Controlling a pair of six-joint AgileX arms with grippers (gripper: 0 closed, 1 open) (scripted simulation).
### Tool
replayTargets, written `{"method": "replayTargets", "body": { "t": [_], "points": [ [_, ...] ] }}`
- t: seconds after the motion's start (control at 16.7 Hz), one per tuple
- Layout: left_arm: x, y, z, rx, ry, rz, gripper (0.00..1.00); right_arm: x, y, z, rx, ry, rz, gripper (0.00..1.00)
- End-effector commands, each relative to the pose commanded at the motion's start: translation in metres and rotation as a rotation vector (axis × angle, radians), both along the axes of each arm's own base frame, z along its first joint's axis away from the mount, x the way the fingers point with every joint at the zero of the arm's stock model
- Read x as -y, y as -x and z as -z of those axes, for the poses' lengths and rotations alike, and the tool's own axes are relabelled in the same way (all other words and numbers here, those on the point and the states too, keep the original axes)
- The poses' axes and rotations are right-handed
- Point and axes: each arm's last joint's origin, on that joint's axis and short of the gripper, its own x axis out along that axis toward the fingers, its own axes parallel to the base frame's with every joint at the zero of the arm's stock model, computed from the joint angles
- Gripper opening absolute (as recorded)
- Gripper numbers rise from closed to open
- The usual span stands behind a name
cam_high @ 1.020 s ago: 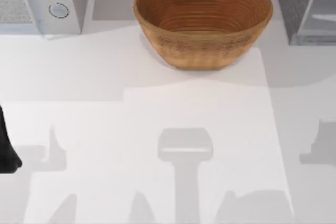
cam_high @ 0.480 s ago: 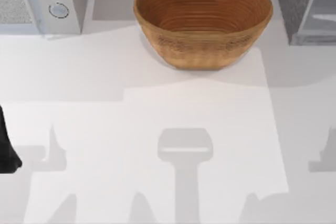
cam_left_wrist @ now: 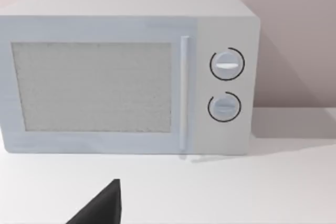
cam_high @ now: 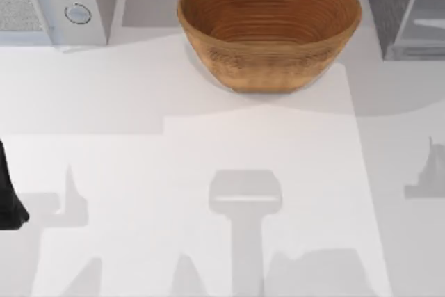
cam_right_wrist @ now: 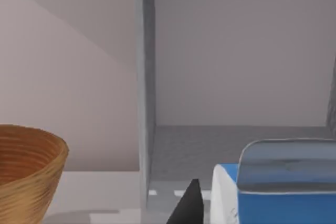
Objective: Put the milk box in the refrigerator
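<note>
The milk box sits close under the right wrist camera, before the open refrigerator; a dark fingertip is just beside it, but the grip I cannot tell; the wicker basket stands between refrigerator and microwave; the left arm waits at the table's left edge.

No lettering can be read anywhere; the milk box perhaps turns its printed side away.

We see a white table crossed by soft grey shadows, with a plain pale pinkish wall rising behind its far edge.
</note>
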Motion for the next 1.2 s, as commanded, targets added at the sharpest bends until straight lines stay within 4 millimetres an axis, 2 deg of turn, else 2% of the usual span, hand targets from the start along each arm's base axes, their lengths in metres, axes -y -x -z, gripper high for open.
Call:
{"method": "replayTargets", "body": {
  "t": [0.12, 0.24, 0.36, 0.48, 0.66, 0.84, 1.02, 1.2],
  "points": [
    [0.000, 0.000, 0.000, 0.000, 0.000, 0.000, 1.00, 0.003, -0.019, -0.022, 0.014, 0.006, 0.001, 0.00],
    [0.000, 0.000, 0.000, 0.000, 0.000, 0.000, 1.00, 0.009, -0.048, -0.038, 0.009, 0.011, 0.000, 0.00],
    [0.000, 0.000, 0.000, 0.000, 0.000, 0.000, 1.00, 0.017, -0.087, -0.045, -0.008, 0.014, -0.005, 0.00],
    [0.000, 0.000, 0.000, 0.000, 0.000, 0.000, 1.00, 0.027, -0.131, -0.040, -0.033, 0.014, -0.012, 0.00],
    [0.000, 0.000, 0.000, 0.000, 0.000, 0.000, 1.00, 0.046, -0.195, -0.009, -0.073, 0.009, -0.022, 0.00],
    [0.000, 0.000, 0.000, 0.000, 0.000, 0.000, 1.00, 0.067, -0.243, 0.037, -0.098, 0.001, -0.024, 0.00],
    [0.000, 0.000, 0.000, 0.000, 0.000, 0.000, 1.00, 0.084, -0.269, 0.076, -0.099, -0.003, -0.016, 0.00],
    [0.000, 0.000, 0.000, 0.000, 0.000, 0.000, 1.00, 0.096, -0.281, 0.100, -0.093, -0.005, -0.004, 0.00]
  ]
}}
